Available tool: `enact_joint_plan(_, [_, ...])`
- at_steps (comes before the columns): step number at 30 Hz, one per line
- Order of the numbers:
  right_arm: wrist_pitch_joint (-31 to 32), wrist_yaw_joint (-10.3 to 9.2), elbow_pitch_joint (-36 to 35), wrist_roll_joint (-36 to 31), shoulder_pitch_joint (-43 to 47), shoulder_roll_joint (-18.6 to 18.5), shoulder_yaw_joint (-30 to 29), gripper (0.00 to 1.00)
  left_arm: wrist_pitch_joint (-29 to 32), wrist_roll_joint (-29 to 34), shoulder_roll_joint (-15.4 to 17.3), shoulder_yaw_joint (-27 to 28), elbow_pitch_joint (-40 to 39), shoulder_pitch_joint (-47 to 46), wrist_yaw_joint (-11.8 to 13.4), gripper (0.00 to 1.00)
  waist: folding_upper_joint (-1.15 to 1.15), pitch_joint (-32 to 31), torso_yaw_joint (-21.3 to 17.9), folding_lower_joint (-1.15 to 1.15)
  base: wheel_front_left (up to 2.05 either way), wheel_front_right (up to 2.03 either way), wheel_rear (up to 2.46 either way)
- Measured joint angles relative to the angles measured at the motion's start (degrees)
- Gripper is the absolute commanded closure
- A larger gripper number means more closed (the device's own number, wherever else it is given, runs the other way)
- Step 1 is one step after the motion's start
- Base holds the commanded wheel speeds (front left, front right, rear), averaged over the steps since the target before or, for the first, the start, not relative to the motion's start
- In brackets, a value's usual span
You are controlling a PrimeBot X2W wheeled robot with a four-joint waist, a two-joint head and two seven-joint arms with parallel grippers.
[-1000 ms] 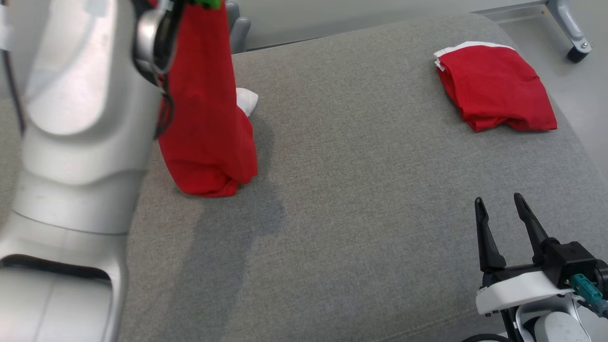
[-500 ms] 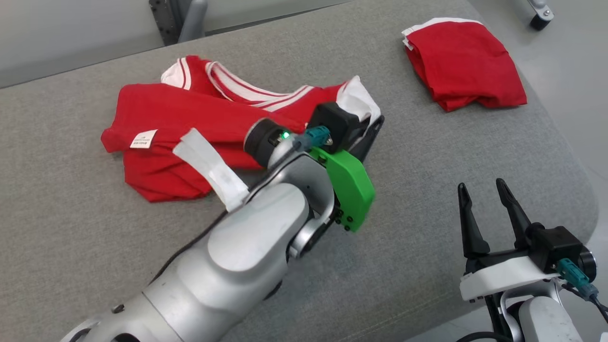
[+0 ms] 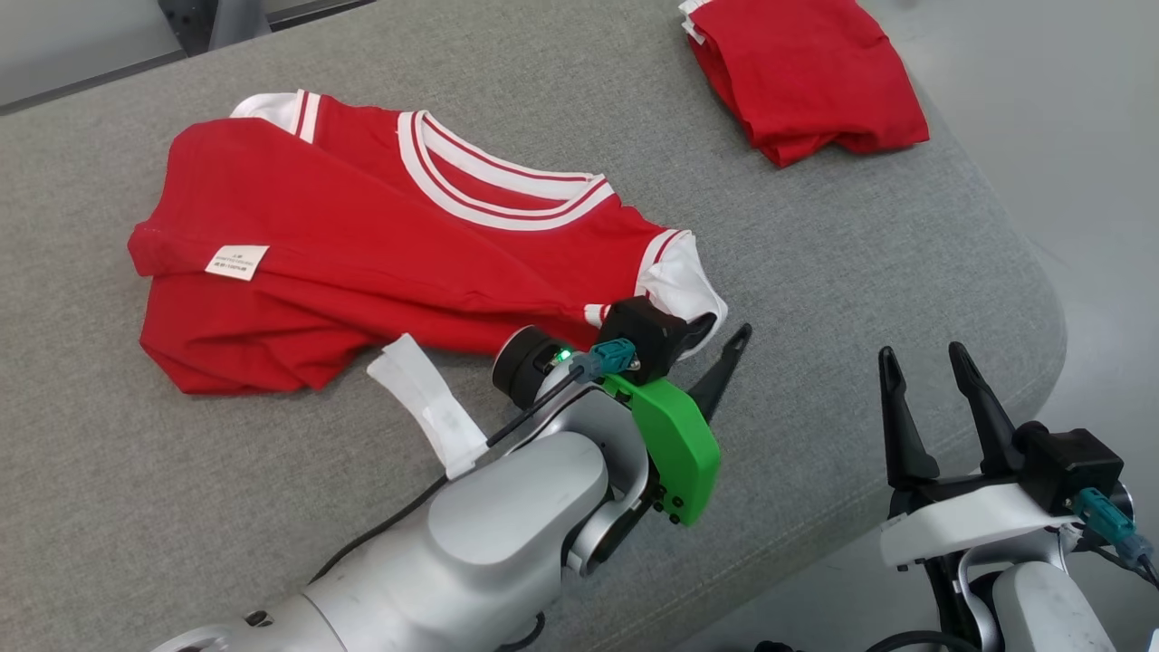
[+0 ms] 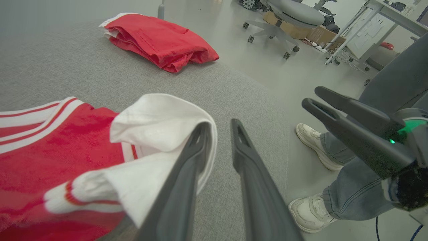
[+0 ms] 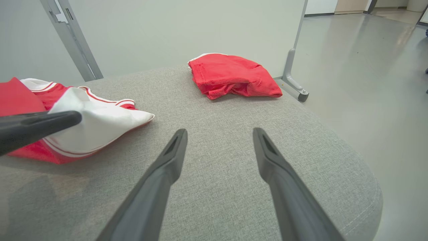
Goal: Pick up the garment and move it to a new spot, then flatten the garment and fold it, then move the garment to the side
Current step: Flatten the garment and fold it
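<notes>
The garment (image 3: pixel 389 244) is a red T-shirt with white collar and sleeve trim, lying spread but creased on the grey cushioned surface (image 3: pixel 815 254). My left gripper (image 3: pixel 723 328) is at the shirt's right white sleeve (image 4: pixel 157 120). Its jaws stand a little apart, so it is open, with grey cushion showing in the gap. The sleeve wraps around one finger (image 4: pixel 187 167). Over the near right edge my right gripper (image 3: pixel 923 353) is open with nothing between its fingers, and the sleeve (image 5: pixel 97 124) lies to its left.
A second red garment (image 3: pixel 801 72), folded, lies at the far right of the cushion. The cushion's rounded edge (image 3: pixel 1032 299) drops to the floor on the right. A person's white shoes (image 4: pixel 314 144) and jeans stand beside it. An office chair (image 4: pixel 287 13) and a castered metal leg (image 5: pixel 294 87) are beyond.
A second ago the shirt hung bunched from my raised left gripper; now it lies spread on the cushion. The left jaws have parted. The head camera has shifted.
</notes>
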Motion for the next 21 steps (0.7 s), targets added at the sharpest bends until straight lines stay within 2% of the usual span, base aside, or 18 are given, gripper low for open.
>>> enact_joint_plan(6, [0.0,0.0,0.0,-0.5,0.7,0.0,-0.8,0.0,-4.3,-4.7,0.0,0.1,-2.4,0.8,-1.3,0.0,0.0,-0.1,0.2,0.0,0.0,0.0,0.0])
enact_joint_plan(10, [0.0,0.0,-1.1,-2.2,1.4,0.1,-1.9,0.0,-7.0,-5.2,0.2,3.7,-3.8,2.7,-0.2,0.0,0.0,-1.3,1.5,0.0,0.0,0.0,0.0])
enact_joint_plan(12, [0.0,0.0,-1.9,-3.4,2.4,0.0,-2.6,0.0,-7.3,-2.7,2.2,6.3,-5.5,4.5,1.6,0.0,0.0,-2.1,2.5,0.0,0.0,0.0,0.0])
enact_joint_plan(16, [0.0,0.0,-3.8,-5.3,4.2,0.0,-4.8,0.0,-7.5,4.9,8.2,15.8,-13.3,11.0,5.8,0.0,0.0,-3.8,5.6,0.0,0.0,0.0,0.0])
enact_joint_plan(21, [0.0,0.01,-5.0,-7.3,5.9,0.1,-5.9,0.0,-7.6,13.2,12.9,23.7,-19.8,20.8,7.8,0.0,0.0,-5.7,10.3,0.0,0.0,0.0,0.0])
